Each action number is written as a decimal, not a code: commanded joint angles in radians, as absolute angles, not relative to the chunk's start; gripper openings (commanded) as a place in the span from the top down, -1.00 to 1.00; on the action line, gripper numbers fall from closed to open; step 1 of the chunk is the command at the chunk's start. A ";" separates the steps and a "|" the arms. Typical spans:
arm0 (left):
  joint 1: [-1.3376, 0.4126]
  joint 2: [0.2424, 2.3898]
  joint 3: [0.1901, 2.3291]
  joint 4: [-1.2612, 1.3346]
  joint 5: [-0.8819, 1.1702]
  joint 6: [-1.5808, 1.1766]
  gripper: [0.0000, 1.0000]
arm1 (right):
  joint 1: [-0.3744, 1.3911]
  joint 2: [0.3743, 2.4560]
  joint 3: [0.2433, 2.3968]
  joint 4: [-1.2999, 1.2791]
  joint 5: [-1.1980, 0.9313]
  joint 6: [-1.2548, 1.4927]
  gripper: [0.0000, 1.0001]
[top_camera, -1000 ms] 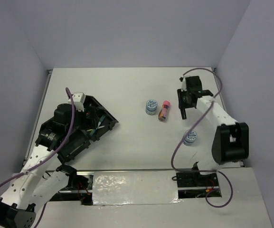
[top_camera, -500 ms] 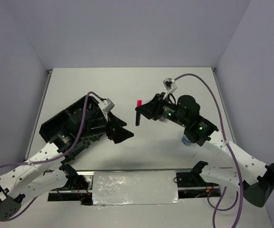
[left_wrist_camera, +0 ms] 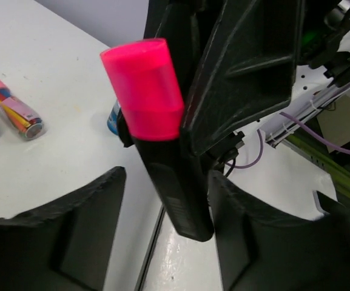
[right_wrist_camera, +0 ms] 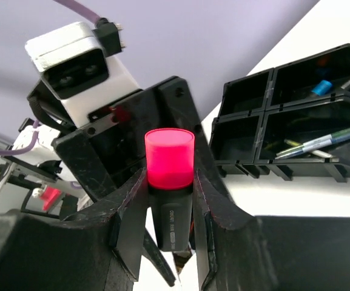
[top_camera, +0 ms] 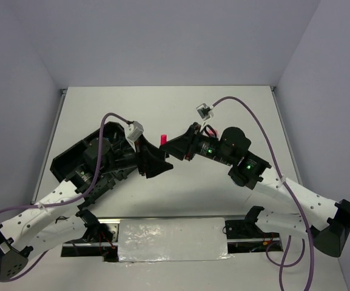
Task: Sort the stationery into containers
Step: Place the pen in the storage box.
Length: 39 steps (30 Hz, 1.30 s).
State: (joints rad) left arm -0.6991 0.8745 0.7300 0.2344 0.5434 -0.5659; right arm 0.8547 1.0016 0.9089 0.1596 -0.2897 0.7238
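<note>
Where the two arms meet over the middle of the table (top_camera: 193, 109), the right gripper (top_camera: 176, 145) is clamped on a black highlighter (left_wrist_camera: 162, 151) with a pink cap, holding it off the surface just right of the tray (right_wrist_camera: 270, 115). Its two fingers (right_wrist_camera: 129, 206) press the barrel from both sides below the cap, which sticks out past the fingertips. White print runs along the barrel in the right wrist view (too small to read).

The left gripper (top_camera: 161, 162) faces it from the left with its fingers (left_wrist_camera: 84, 230) spread apart, one on each side of the highlighter's lower end. I cannot tell whether either one touches the barrel.

The black tray sits on the left side of the table. One compartment holds thin pens (right_wrist_camera: 320, 142), and a farther one holds something with a blue cap (right_wrist_camera: 322, 88).

A pink-capped tube (left_wrist_camera: 14, 109) with a striped, many-coloured label lies on its side on the right half of the table; no words on it can be made out. A blue tub peeks out behind the highlighter.
</note>
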 commanded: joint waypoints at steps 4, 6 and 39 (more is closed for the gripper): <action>-0.703 0.865 0.752 0.307 0.581 -0.569 0.11 | 0.868 0.991 0.894 0.236 -0.307 0.718 1.00; -0.704 0.879 0.778 0.267 0.569 -0.543 0.82 | 0.867 0.999 0.890 0.255 -0.319 0.716 0.99; -0.201 1.559 1.135 -0.446 -0.410 -0.021 0.97 | 0.459 0.540 0.808 -0.342 -0.089 0.350 -1.00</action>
State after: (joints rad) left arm -0.2054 1.5429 1.1149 -0.4385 -0.4744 -0.0574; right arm 0.4644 0.5507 0.7761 -0.3355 -0.0528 0.3969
